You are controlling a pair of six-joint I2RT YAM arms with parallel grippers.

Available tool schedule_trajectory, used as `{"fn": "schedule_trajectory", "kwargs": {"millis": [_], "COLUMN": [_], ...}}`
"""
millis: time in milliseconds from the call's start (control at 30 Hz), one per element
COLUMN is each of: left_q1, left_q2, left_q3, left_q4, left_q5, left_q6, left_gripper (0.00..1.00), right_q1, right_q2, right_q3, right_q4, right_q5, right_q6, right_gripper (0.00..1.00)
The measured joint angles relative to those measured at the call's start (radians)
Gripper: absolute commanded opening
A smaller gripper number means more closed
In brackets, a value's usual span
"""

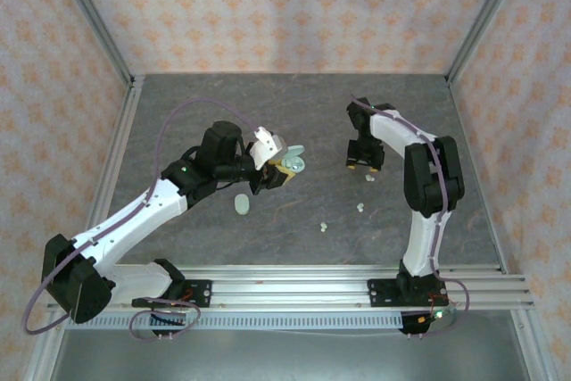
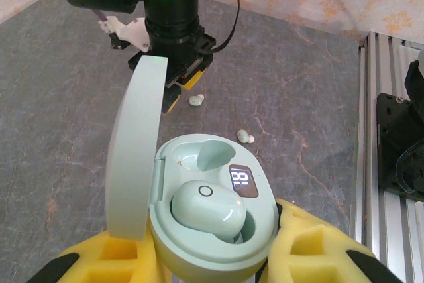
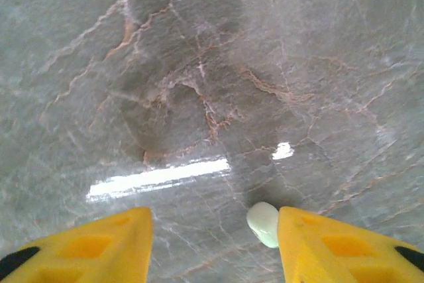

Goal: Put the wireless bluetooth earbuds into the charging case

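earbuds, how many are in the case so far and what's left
Done: one seated earbud sits in the open charging case, which the left gripper holds; the second socket is empty. In hand: the right gripper is open around a loose earbud on the table, not yet gripping it. Left: seat it, then deal with the other buds and the second case.

Yellow fingers (image 3: 334, 250) apart; pale earbud (image 3: 264, 225) just beside one; marbled table (image 3: 199, 64)
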Motion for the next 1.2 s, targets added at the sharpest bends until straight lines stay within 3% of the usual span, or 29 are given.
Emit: {"fn": "schedule_trajectory", "kwargs": {"millis": [233,433,1200], "left_q1": [0.000,0.000,0.000], "left_q2": [0.000,0.000,-0.004], "left_q3": [0.000,0.000,0.000], "left_q4": [0.000,0.000,-0.020], "left_q5": [0.000,0.000,-0.001], "left_q6": [-0.001,-0.001,0.001], "left_gripper": [0.12,0.12,0.12], "right_q1": [0.000,0.018,0.043], "right_q2": [-0.077,-0.077,0.013], "right_q3": [-0.042,-0.051,-0.050], "right_q4": [-0.018,-0.021,-0.054], "right_q5": [0.054,0.063,0.164], "right_q6": [-0.158,-0.230,-0.294], "right_gripper": [0.40,0.39,0.34]}}
